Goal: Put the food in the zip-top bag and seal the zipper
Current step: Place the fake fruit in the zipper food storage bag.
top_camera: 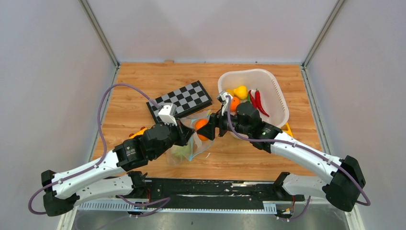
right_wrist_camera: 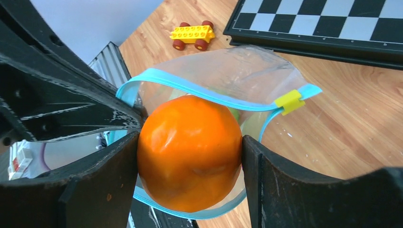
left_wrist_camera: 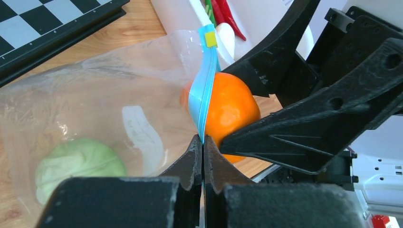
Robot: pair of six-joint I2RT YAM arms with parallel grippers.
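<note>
1. The left claw (left_wrist_camera: 203, 145) is pressed together on the zipper (left_wrist_camera: 204, 90) and holds one lip of the bag (left_wrist_camera: 95, 95) up.
2. A cabbage (left_wrist_camera: 78, 164) lies already inside the bag.
3. The right claw (right_wrist_camera: 190, 164) pinches an orange (right_wrist_camera: 190, 137) at the open mouth. The orange seems partly past the rim, but the view does not settle this.
4. In the basket (top_camera: 277, 86) a lemon (top_camera: 241, 91), red peppers (top_camera: 258, 100) and more food wait.
5. I judge the filling is at an early stage. Most of the food and the sealing are still left to do.
</note>
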